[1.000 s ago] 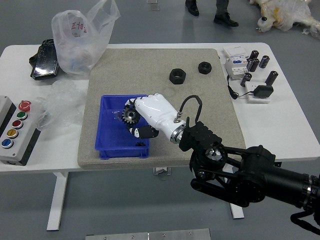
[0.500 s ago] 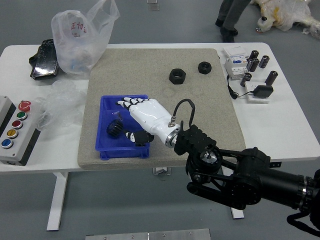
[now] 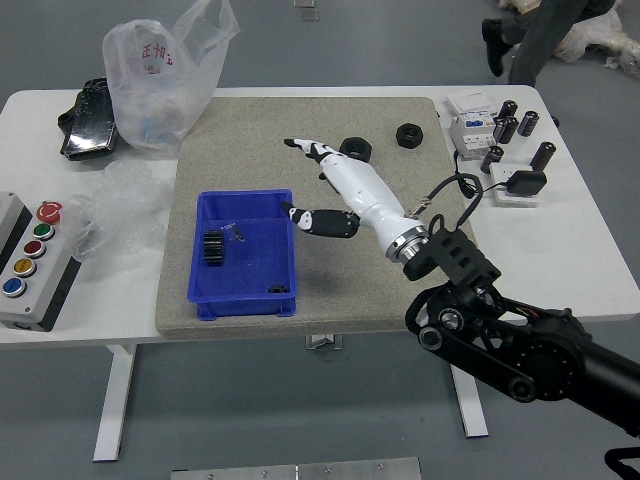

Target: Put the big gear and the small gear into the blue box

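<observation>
Box (image 3: 245, 272) is solid blue; big gear (image 3: 213, 248) in it blk w/ ribbed stripes, small gear (image 3: 278, 288) also blk. R hand (image 3: 365, 195) shows wht back w/ blk patches on fingers; R arm (image 3: 540, 360) is blk. Mat (image 3: 250, 130) is speckled grey-beige, tbl (image 3: 560, 270) wht. Control unit (image 3: 52, 275) is lt grey w/ red, grn, yel & blue btns. Bag (image 3: 165, 85) is translucent whitish w/ red print
</observation>
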Robot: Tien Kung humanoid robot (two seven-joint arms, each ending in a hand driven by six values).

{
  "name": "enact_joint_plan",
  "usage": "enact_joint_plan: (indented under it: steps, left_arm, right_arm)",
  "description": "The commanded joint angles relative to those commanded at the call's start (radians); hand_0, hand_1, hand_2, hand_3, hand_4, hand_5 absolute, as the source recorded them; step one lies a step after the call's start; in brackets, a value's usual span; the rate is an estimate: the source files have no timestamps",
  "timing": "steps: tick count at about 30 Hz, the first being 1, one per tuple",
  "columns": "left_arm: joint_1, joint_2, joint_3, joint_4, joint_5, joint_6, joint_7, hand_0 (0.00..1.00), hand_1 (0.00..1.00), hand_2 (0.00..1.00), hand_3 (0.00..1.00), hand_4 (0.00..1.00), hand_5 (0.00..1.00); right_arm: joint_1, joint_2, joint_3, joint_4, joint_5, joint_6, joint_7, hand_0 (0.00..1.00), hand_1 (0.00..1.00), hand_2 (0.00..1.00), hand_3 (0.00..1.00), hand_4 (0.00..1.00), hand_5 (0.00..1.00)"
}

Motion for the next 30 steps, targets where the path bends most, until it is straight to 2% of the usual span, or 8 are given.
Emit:
enact_joint_plan:
  steps: [2, 7, 8, 13, 14, 16, 24, 30]
  left_arm:
    - [0.000, 0.001, 0.006, 0.002, -0.006, 0.003, -0.004, 0.906, 0.888, 0.875, 0.910, 0.973, 0.998]
    - [-0.002, 0.002, 0.027, 0.006, -0.022, 0.013, -0.019, 0.906, 0.888, 0.875, 0.910, 0.973, 0.998]
    - [-0.003, 0.003, 0.034, 0.007, -0.028, 0.016, -0.023, 0.877, 0.843, 0.822, 0.884, 0.957, 0.998]
    - [-0.007, 0.005, 0.057, 0.009, -0.045, 0.036, -0.054, 0.877, 0.843, 0.822, 0.884, 0.957, 0.998]
    - [-0.009, 0.005, 0.064, 0.010, -0.050, 0.040, -0.061, 0.824, 0.789, 0.763, 0.839, 0.907, 0.992]
    - [-0.012, 0.008, 0.083, 0.012, -0.064, 0.048, -0.081, 0.824, 0.789, 0.763, 0.839, 0.907, 0.992]
    - [-0.034, 0.019, 0.243, 0.026, -0.217, 0.084, -0.192, 0.795, 0.752, 0.727, 0.815, 0.863, 0.922]
    - [-0.050, 0.030, 0.410, 0.027, -0.374, 0.114, -0.273, 0.785, 0.740, 0.716, 0.810, 0.848, 0.909]
  right_arm:
    - [-0.044, -0.030, 0.072, 0.004, 0.077, 0.002, 0.055, 0.602, 0.799, 0.824, 0.800, 0.707, 0.334]
    - [-0.149, -0.081, 0.239, 0.000, 0.253, 0.030, 0.176, 0.602, 0.799, 0.824, 0.800, 0.707, 0.334]
    - [-0.169, -0.087, 0.269, -0.003, 0.288, 0.040, 0.198, 0.585, 0.769, 0.793, 0.769, 0.721, 0.365]
    - [-0.271, -0.098, 0.412, -0.040, 0.483, 0.115, 0.317, 0.585, 0.769, 0.793, 0.769, 0.721, 0.365]
    - [-0.286, -0.098, 0.438, -0.046, 0.524, 0.128, 0.339, 0.554, 0.693, 0.721, 0.712, 0.731, 0.391]
    - [-0.305, -0.098, 0.476, -0.052, 0.587, 0.146, 0.372, 0.554, 0.693, 0.721, 0.712, 0.731, 0.391]
    - [-0.343, -0.110, 0.614, -0.052, 0.811, 0.186, 0.439, 0.556, 0.675, 0.702, 0.700, 0.724, 0.386]
    - [-0.367, -0.120, 0.678, -0.051, 0.865, 0.185, 0.444, 0.530, 0.627, 0.647, 0.670, 0.720, 0.383]
